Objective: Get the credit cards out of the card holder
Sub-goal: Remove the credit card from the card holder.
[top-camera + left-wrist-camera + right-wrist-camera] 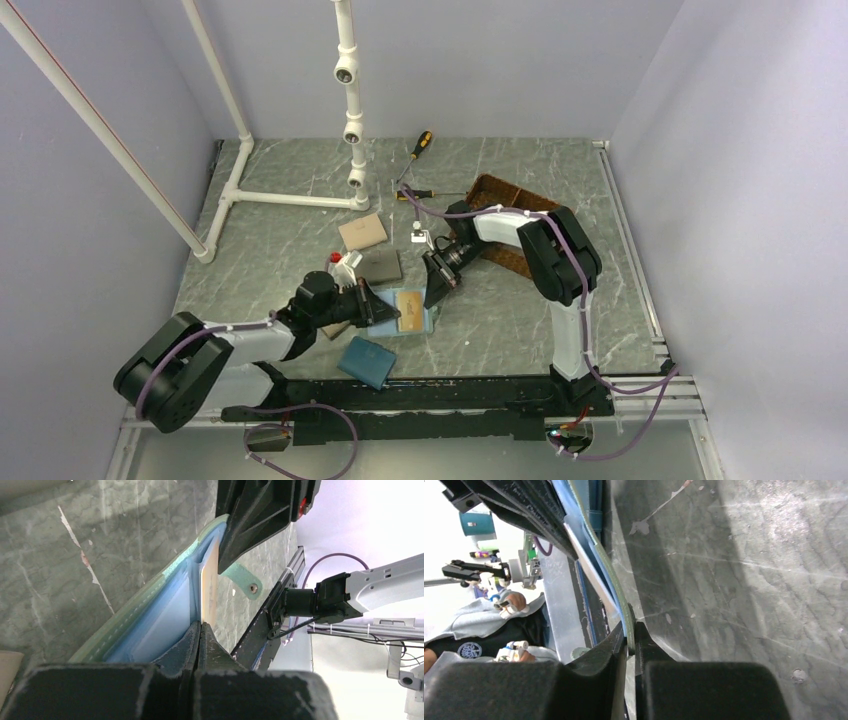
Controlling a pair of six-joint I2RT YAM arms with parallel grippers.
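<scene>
Table (520,320): grey marble.
Holder (420,324): open, mid-frame.
Left gripper (372,305): pinching card's edge.
Right gripper (437,290): pinching holder's edge.
Card (408,309): pocketed; none out.

Your card holder (131,622) has a matt sage-green, leather-like skin with a stitched edge, and its inside is smooth pale blue with a soft sheen. The table (45,570) looks like marbled grey-green stone, faintly glossy. In the upper centre of the top view, the white pipes (347,72) are glossy plastic and the basket (500,184) is rough woven fibre.
</scene>
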